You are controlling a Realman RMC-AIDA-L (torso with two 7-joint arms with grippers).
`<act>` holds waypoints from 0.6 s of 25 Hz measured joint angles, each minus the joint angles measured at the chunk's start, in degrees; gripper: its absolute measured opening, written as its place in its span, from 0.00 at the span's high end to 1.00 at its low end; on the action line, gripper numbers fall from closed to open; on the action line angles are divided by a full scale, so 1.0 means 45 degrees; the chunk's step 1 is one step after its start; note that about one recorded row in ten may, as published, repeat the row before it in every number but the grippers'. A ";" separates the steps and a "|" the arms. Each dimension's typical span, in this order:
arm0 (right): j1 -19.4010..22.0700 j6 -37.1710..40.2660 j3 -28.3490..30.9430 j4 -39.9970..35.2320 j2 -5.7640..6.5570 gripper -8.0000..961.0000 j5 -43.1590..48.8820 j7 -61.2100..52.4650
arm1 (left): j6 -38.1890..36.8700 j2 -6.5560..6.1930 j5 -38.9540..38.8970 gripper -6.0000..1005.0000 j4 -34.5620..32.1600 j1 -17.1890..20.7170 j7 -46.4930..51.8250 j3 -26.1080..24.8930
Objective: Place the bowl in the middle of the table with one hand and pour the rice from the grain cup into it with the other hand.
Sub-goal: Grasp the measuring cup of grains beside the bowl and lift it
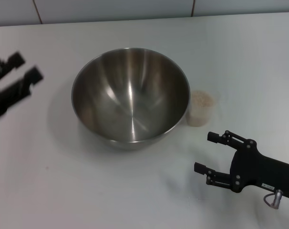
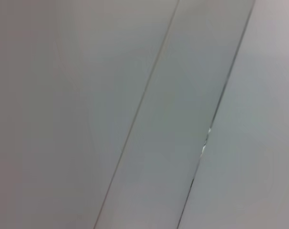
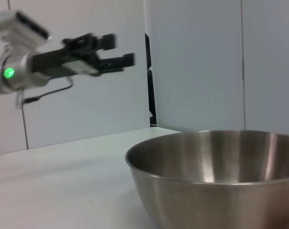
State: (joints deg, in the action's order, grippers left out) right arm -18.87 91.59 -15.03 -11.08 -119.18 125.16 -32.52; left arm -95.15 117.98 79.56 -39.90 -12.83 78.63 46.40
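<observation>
The steel bowl [image 1: 130, 95] stands upright and empty near the middle of the white table [image 1: 39, 191]. Touching or nearly touching its right side is the grain cup [image 1: 201, 109], upright and filled with pale rice [image 1: 201, 100]. My right gripper [image 1: 204, 151] is open, low over the table in front of the cup, fingers pointing left, holding nothing. To the bowl's left my left gripper [image 1: 24, 67] is open and empty. In the right wrist view the left gripper [image 3: 119, 50] hangs well above the table [image 3: 54, 191], beyond the bowl [image 3: 216, 176].
Pale wall panels with dark seams [image 3: 149, 81] stand behind the table's far edge. The left wrist view shows only wall panels [image 2: 144, 114]. No other object lies on the tabletop.
</observation>
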 joint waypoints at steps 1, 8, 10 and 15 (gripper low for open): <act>-0.0002 -0.0002 0.0000 0.0001 0.0000 0.14 -0.0001 0.0001 | 0.0000 0.0000 0.0000 0.18 0.0000 0.0000 0.0000 0.0000; -0.0007 -0.0022 0.0000 0.0000 0.0000 0.15 0.0000 0.0002 | -0.1279 0.0001 0.0484 0.18 0.3596 0.0910 -0.5401 -0.0195; -0.0004 -0.0023 0.0000 0.0000 0.0000 0.15 0.0000 0.0002 | -0.1199 0.0005 0.0753 0.18 0.4588 0.0858 -0.6811 -0.0194; 0.0061 -0.0023 -0.0001 0.0000 0.0000 0.15 0.0000 0.0002 | -0.0368 0.0021 0.0825 0.18 0.6168 0.0827 -1.0151 -0.0040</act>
State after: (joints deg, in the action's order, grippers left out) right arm -18.59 91.49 -15.03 -11.07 -119.18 125.16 -32.51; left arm -96.81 118.07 83.27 -12.15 -9.11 32.95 46.22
